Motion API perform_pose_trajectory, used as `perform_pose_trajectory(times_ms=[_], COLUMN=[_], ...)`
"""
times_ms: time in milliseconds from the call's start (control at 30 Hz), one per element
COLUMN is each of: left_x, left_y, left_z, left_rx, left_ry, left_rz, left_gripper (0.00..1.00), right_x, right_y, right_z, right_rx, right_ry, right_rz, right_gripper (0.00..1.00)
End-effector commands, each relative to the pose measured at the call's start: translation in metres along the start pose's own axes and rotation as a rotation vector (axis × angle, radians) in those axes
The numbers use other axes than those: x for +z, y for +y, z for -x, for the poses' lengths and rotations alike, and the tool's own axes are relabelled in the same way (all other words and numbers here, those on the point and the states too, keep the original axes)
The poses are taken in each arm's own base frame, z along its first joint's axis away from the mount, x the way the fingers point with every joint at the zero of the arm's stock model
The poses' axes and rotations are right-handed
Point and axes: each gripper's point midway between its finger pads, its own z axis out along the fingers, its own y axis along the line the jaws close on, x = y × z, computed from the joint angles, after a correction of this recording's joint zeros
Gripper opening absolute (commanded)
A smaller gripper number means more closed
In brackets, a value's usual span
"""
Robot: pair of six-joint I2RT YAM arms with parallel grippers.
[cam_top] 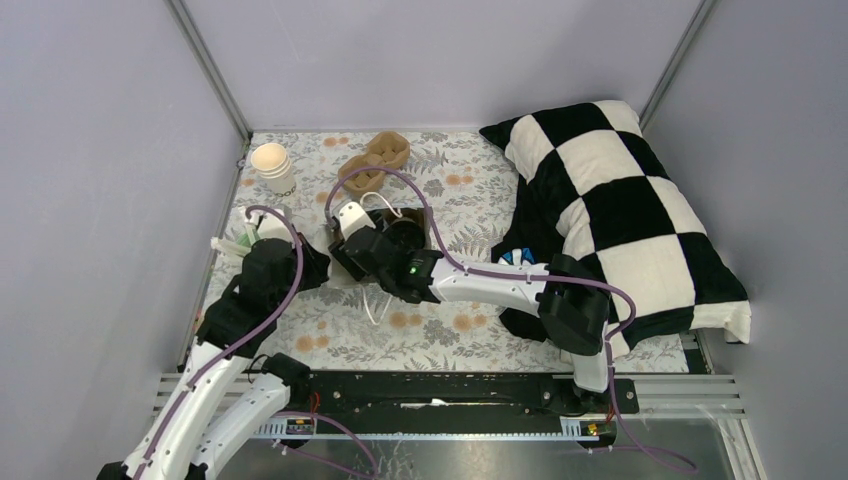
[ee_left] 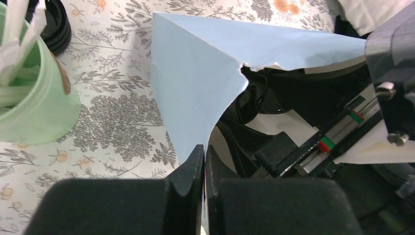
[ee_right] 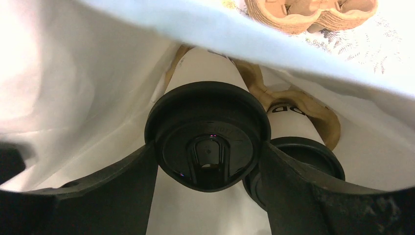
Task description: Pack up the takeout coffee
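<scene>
Left gripper (ee_left: 203, 152): jaws all but together, pinching the upper rim of the blue paper bag (ee_left: 195, 73) and holding that side up; the bag's rim is ragged just above the grip.
Right gripper (ee_right: 207, 154): inside the bag's mouth, its fingers (ee_right: 122, 191) set wide and pressed on either side of the black lid (ee_right: 208, 129) of the first coffee cup (ee_right: 203, 66), clasping it.
First coffee cup: inside the bag, white, its body leaning away from the wrist camera.
Second coffee cup (ee_right: 288, 117): also inside the bag, just beside the first, black-lidded, ringed by a brown pulp carrier (ee_right: 298, 100).
First cup and carrier: cannot tell whether it is seated in it.
Spare carrier (ee_right: 308, 12): outside the bag, on the floral tablecloth (cam_top: 470, 190).
Mint-green cup (ee_left: 39, 103): holds white sticks (ee_left: 14, 29); near the bag, not touching it.
Stack of cream cups (cam_top: 272, 165): far left corner of the table.
Checkered pillow (cam_top: 620, 200): along the table's right side.
</scene>
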Motion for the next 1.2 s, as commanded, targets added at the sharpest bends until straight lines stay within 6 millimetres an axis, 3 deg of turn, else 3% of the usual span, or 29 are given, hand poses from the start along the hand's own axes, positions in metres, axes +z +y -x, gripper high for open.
perform_pose_trajectory(times_ms=[0,133,467,633,800,967,1167], left_x=[0.000,-0.005,-0.014,-0.012,-0.012,-0.014,-0.017], left_y=[-0.007,-0.008,-0.013,-0.012,-0.013,-0.016,-0.035], left_z=[0.027,0.017,0.007,0.001,0.001,0.004,0.006], left_rx=[0.015,-0.034,-0.110,-0.131,-0.138,-0.147,-0.122], left_ry=[-0.079,-0.079,-0.088,-0.073,-0.088,-0.101,-0.088], left_rz=[0.003,-0.035,-0.109,-0.113,-0.124,-0.143,-0.238], left_gripper=[0.00,0.00,0.00,0.00,0.00,0.00,0.00], right_x=[0.002,0.006,0.017,0.019,0.005,-0.005,-0.011], right_y=[-0.001,0.002,-0.001,-0.001,0.021,0.029,-0.001], right_z=[0.019,0.016,0.000,0.001,0.008,0.003,0.009], right_rx=[0.051,0.062,0.022,0.010,-0.036,-0.084,-0.104], right_ry=[-0.018,0.005,0.012,-0.008,-0.052,-0.030,-0.041], right_rz=[-0.005,-0.005,-0.053,-0.053,0.133,0.220,0.089], right_gripper=[0.55,0.51,0.54,0.54,0.53,0.53,0.53])
